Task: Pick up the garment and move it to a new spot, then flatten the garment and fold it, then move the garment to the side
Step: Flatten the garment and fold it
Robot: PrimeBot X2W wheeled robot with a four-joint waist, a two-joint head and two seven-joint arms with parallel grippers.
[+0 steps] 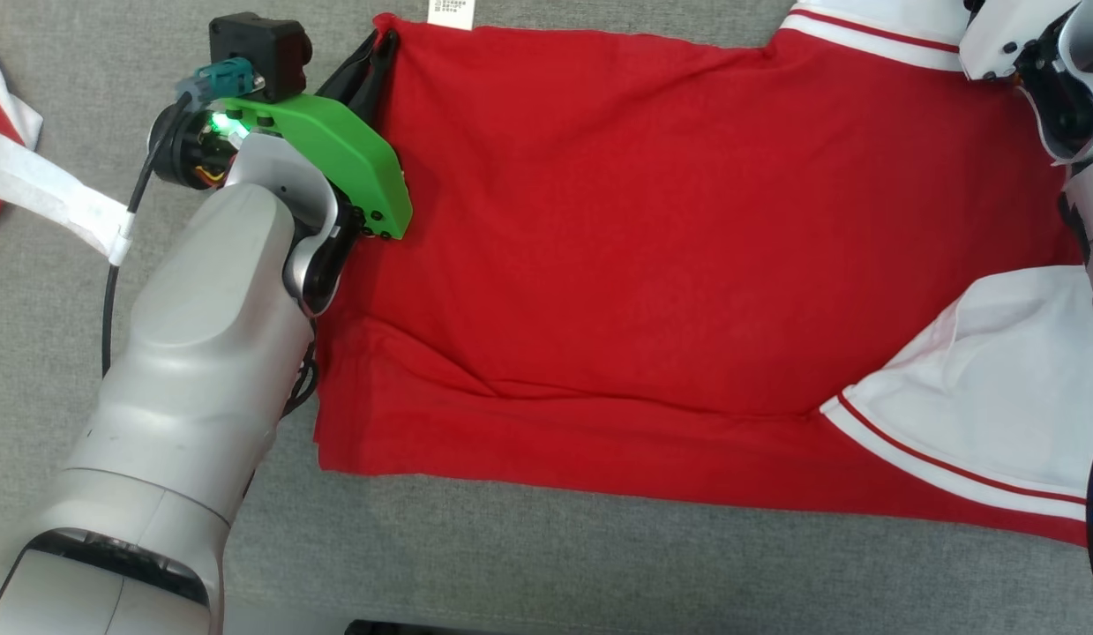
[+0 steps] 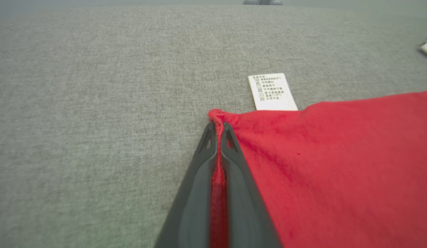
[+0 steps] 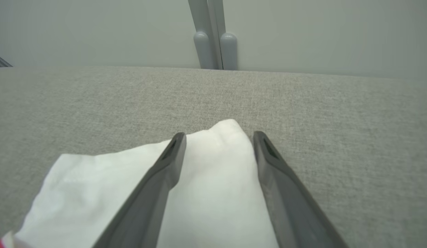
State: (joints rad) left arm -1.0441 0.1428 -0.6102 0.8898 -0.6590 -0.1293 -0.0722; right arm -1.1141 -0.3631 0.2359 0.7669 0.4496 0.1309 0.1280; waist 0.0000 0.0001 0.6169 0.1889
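Red garment (image 1: 643,220) lies spread on grey cloth-covered counter (image 1: 555,564), hem toward robot's left, white sleeves toward its right. Left hand (image 2: 218,125) pressed together, pinching far hem corner right next to the care label (image 2: 272,91); only a small nub of red pokes past the tips. Right hand (image 3: 218,136) spread, fingers straddling the tip of a white sleeve (image 3: 206,179), nothing clamped. Judgement: mid flatten/fold, one corner secured, the other end not. Risks: the left pinch is shallow, so a sharp tug could pop the corner free. If the left pulls while the right is unclamped, the whole piece probably drags and bunches rather than going taut. The right hand closing low could grab counter cloth along with the sleeve, or miss the sleeve tip. Long crease (image 1: 475,384) near the near edge could get folded in if not smoothed first.
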